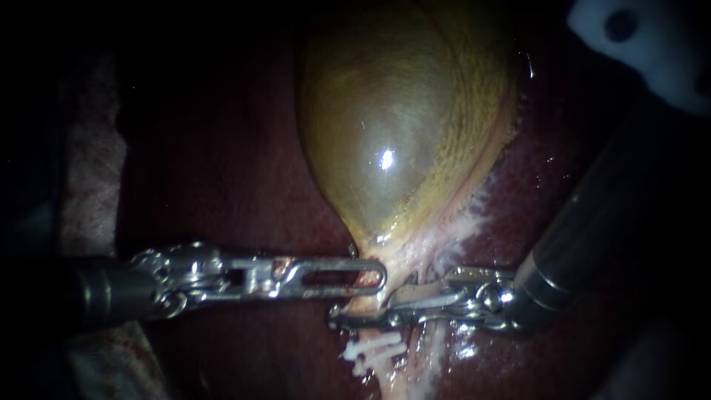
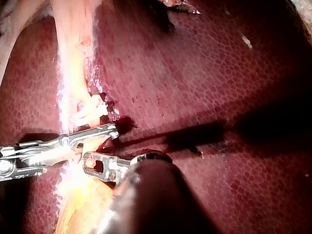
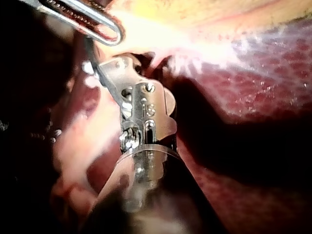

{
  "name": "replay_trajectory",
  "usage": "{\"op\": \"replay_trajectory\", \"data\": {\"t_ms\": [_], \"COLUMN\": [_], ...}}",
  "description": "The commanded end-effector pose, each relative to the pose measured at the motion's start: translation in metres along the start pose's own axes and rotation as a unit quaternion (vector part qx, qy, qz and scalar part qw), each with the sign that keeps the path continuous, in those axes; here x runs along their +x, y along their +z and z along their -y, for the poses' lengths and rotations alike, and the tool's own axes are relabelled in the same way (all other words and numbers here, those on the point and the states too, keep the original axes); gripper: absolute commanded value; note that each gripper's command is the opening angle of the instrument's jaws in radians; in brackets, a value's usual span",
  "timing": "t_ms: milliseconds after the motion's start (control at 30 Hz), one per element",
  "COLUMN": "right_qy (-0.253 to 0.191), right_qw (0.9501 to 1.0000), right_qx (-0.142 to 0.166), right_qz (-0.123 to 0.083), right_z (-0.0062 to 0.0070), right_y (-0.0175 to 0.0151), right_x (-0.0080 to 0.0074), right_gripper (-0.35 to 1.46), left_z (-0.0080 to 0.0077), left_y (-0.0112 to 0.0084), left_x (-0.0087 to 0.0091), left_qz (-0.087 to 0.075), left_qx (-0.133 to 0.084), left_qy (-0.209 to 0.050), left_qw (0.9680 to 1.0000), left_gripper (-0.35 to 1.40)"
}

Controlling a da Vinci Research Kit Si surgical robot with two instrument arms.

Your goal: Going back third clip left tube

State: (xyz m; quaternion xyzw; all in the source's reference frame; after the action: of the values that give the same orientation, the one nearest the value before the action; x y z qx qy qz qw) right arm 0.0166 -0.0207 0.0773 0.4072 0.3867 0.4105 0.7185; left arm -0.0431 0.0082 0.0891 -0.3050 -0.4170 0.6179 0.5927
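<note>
Left instrument (image 1: 374, 280): claw clamped on the gallbladder (image 1: 385, 111) at its narrow neck.
Right instrument (image 1: 355, 315): claw slightly apart, straddling the left tube (image 1: 392, 378), gripping nothing.
Clips (image 1: 374, 352): white, across the left tube, just below the right claw, dark liver (image 1: 237, 170) around.

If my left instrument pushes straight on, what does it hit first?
Probably the pale stalk below the gallbladder, at the tip of the left instrument; the right instrument lies beyond, depth unclear.

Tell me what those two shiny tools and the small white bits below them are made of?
The left instrument and right instrument look like polished steel: silvery, with bright glints. The white clips are probably matte plastic: opaque, with no glint.
</note>
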Motion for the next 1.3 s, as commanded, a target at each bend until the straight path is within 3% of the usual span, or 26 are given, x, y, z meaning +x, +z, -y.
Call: {"op": "replay_trajectory", "data": {"t_ms": [33, 267, 333, 600, 1300], "right_qy": [0.0, -0.001, -0.01, -0.034, -0.087], "right_qw": [1.0, 1.0, 0.9999, 0.9994, 0.9962], "right_qx": [0.001, 0.002, 0.002, 0.001, 0.005], "right_qz": [0.001, 0.001, 0.001, 0.003, 0.005], "right_z": [0.0, 0.0001, 0.0001, 0.0001, 0.0002], "right_y": [0.0, -0.0001, -0.0001, -0.0001, -0.0012], "right_x": [0.0, -0.0003, -0.0004, -0.0004, -0.0003], "right_gripper": [-0.07, 0.41, 0.46, 0.54, 0.53], "left_z": [0.0, 0.0, 0.0, 0.0, 0.0], "left_y": [0.0, 0.0, 0.0, 0.0, 0.0001], "left_x": [0.0, 0.0, 0.0, 0.0, 0.0001], "left_qz": [0.0, 0.0, 0.0, 0.0, -0.001], "left_qx": [0.0, 0.0, 0.0, 0.0, 0.001], "left_qy": [0.0, 0.0, 0.0, 0.0, 0.0], "left_qw": [1.0, 1.0, 1.0, 1.0, 1.0], "left_gripper": [-0.35, -0.35, -0.35, -0.35, -0.35]}}
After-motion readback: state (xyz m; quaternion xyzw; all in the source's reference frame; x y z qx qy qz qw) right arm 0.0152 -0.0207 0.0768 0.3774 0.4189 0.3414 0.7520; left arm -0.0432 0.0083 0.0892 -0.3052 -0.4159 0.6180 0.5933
